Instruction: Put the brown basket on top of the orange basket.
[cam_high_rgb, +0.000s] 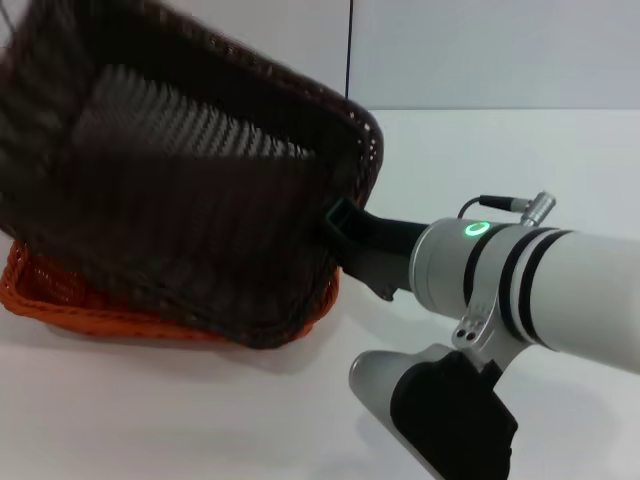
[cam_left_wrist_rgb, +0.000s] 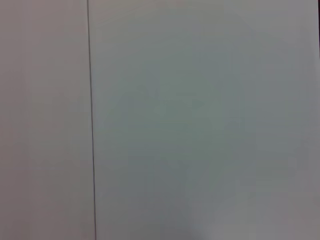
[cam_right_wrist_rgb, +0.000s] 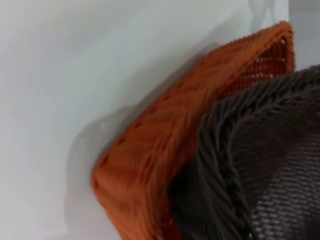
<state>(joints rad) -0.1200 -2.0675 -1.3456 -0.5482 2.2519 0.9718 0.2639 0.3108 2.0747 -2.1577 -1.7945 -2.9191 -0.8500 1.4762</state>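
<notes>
The brown basket (cam_high_rgb: 180, 180) is tilted, with its far side raised toward the head camera and its low near edge resting over the orange basket (cam_high_rgb: 60, 296). Only the orange basket's left, front and right rim shows beneath it. My right gripper (cam_high_rgb: 341, 222) reaches in from the right and is shut on the brown basket's right rim. The right wrist view shows the brown basket's braided rim (cam_right_wrist_rgb: 225, 165) lying over the orange basket (cam_right_wrist_rgb: 160, 145). My left gripper is out of view.
The white table (cam_high_rgb: 520, 160) extends to the right of and in front of the baskets. A white wall stands behind it. The left wrist view shows only a pale wall with a thin vertical seam (cam_left_wrist_rgb: 91, 120).
</notes>
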